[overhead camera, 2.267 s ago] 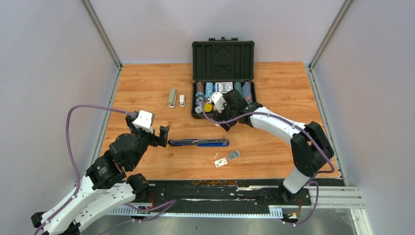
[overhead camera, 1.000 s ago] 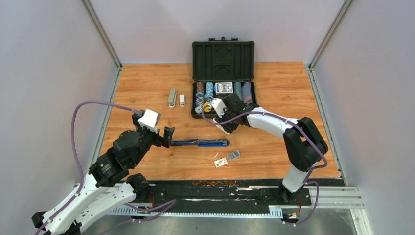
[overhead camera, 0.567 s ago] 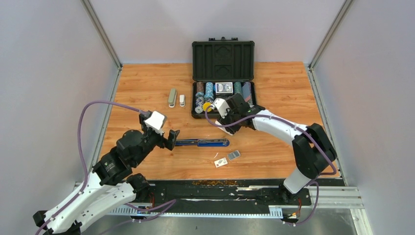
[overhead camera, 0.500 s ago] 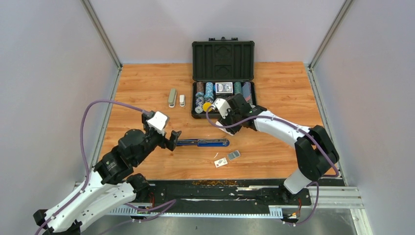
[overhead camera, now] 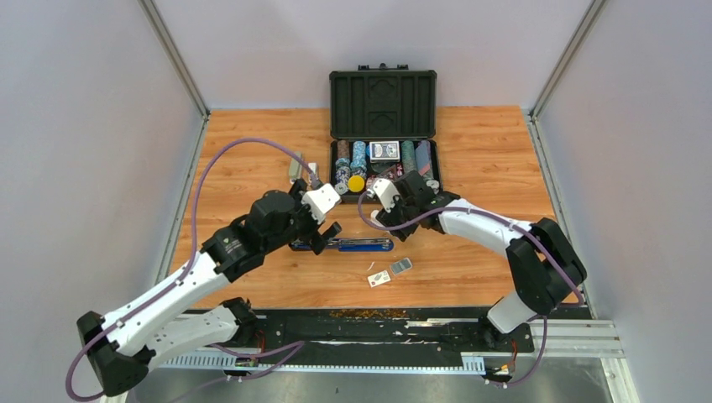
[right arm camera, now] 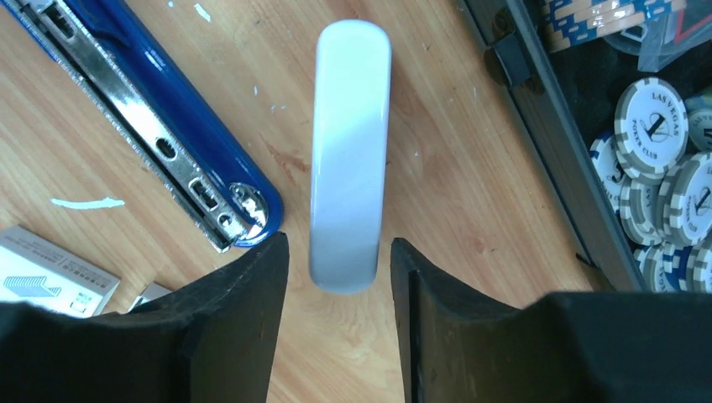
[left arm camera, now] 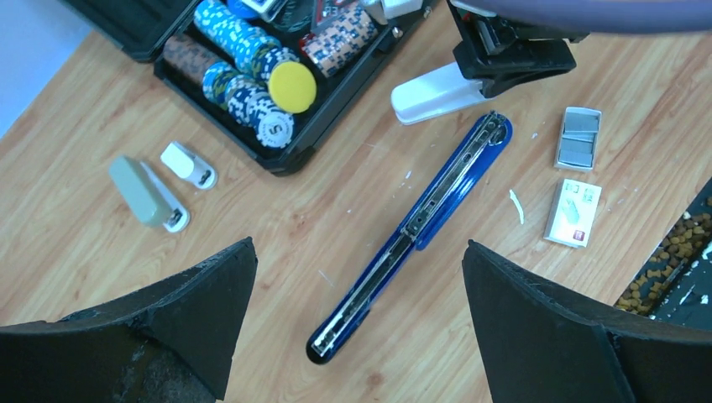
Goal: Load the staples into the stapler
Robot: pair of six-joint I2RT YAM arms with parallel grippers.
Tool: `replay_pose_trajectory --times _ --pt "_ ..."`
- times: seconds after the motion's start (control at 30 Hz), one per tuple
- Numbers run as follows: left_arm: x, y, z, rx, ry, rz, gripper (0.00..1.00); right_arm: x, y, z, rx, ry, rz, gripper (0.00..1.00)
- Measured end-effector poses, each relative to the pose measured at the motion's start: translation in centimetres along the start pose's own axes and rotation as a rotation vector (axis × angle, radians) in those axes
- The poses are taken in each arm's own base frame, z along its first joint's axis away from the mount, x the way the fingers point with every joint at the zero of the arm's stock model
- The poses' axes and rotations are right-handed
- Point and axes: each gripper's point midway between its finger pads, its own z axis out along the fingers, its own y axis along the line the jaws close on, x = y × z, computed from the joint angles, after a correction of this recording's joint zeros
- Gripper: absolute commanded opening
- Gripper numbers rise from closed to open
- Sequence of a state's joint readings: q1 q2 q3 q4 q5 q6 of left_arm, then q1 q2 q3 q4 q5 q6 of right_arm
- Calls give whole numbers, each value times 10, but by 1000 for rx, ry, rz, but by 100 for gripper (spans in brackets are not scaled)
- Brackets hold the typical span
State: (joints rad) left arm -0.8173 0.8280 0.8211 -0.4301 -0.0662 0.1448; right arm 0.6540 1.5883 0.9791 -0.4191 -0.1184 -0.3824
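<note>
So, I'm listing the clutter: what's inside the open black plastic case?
The open black plastic case holds rows of striped poker chips, a round yellow disc and a boxed card deck. The right claw and its wrist cover part of the near row.

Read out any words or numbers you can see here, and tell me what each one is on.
"LAS VEGAS" and "POKER CLUB": on a white poker chip in the black case.
The small white box: print too small to read.
The card deck in the case: blurred, unreadable.
</note>
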Motion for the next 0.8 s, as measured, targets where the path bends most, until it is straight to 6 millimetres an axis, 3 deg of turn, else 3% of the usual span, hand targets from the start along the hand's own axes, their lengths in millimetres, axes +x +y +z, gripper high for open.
replay_pose_trajectory --times 0.17,0.27,0.5,0.8 --pt "-6 -9 24 75 38 77 98 -2 1 -19 44 -101 29 75" --pt "-5 -16 41 132 58 144 97 -6 -9 -51 156 -232 68 84" --pt "-2 -37 83 283 45 328 98 -16 -52 -121 484 -492 226 86" --pt "-7 -62 135 406 -57 497 98 18 -81 -169 773 -648 428 88"
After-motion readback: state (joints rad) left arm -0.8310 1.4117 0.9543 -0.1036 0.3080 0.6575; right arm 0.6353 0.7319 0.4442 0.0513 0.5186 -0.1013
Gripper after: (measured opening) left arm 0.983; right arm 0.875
